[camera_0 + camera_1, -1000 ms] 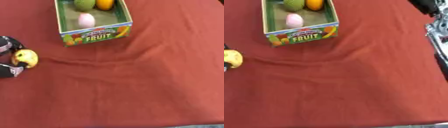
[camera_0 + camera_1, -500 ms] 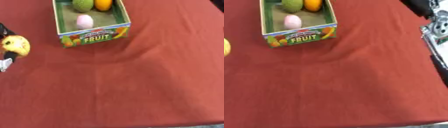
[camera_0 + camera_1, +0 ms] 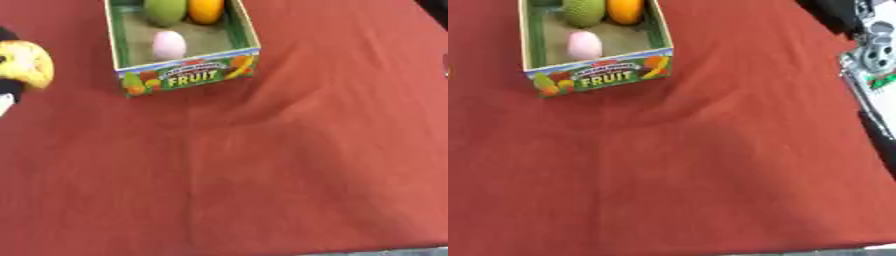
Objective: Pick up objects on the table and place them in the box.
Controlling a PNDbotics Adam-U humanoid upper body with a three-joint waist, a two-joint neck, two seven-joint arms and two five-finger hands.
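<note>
Surface: a red cloth (image 3: pixel 289 170) covers the table from edge to edge, and it is rumpled, with soft folds running from just below the box toward the right.
Near edge: a thin pale strip shows under the cloth at the bottom right corner of both views.
Box: the cardboard box (image 3: pixel 598 76) stands at the upper left of the table, open on top, green inside, its front printed with fruit pictures and the word FRUIT.
Box contents: a pink egg-shaped piece (image 3: pixel 584 45) lies toward the front of the box; a green fruit (image 3: pixel 585 11) and an orange fruit (image 3: pixel 625 10) sit side by side at its far end, just beside each other.
Yellow object: a rounded yellow object (image 3: pixel 26 64) with a dark speck shows at the left edge of the left eye view, well left of the box and outside it.
Left hand: the left hand (image 3: pixel 9 88) shows only as black parts above and below the yellow object, which appears to sit in its grasp; how the fingers lie cannot be made out.
Right hand: black and silver parts (image 3: pixel 868 45) of the right arm show over the cloth at the right of the right eye view; whether any of this is the right hand cannot be told.
</note>
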